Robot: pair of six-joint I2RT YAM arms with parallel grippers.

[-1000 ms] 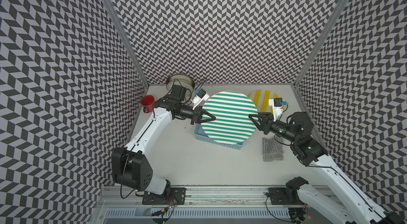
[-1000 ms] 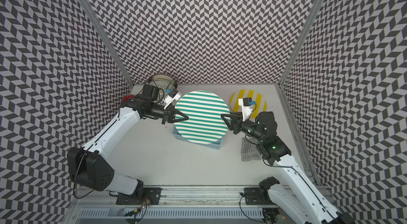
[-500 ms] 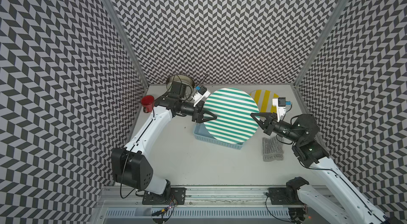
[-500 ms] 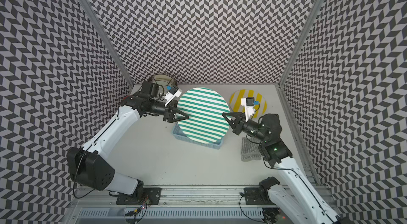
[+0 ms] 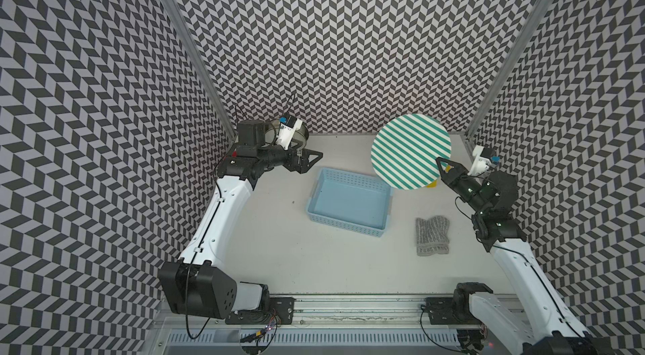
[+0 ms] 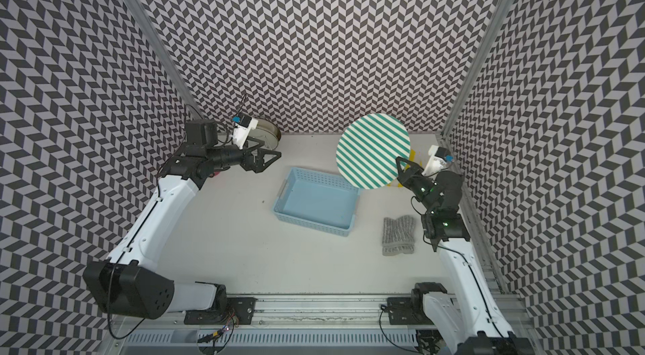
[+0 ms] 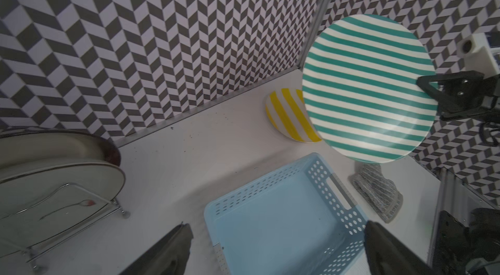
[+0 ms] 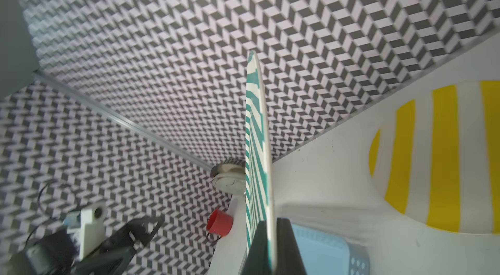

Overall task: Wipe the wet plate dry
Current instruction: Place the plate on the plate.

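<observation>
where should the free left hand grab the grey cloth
Probably from straight above, pinching the grey cloth across its folded middle: it lies flat on the table, so no edge stands up for a side approach. The left hand is open; the right hand holds the plate.

The green plate (image 7: 368, 87) hides part of the yellow plate (image 7: 286, 114).

A robotics lab cell: chevron-patterned walls (image 5: 331, 39) enclosing a white tabletop (image 5: 279, 248).
</observation>
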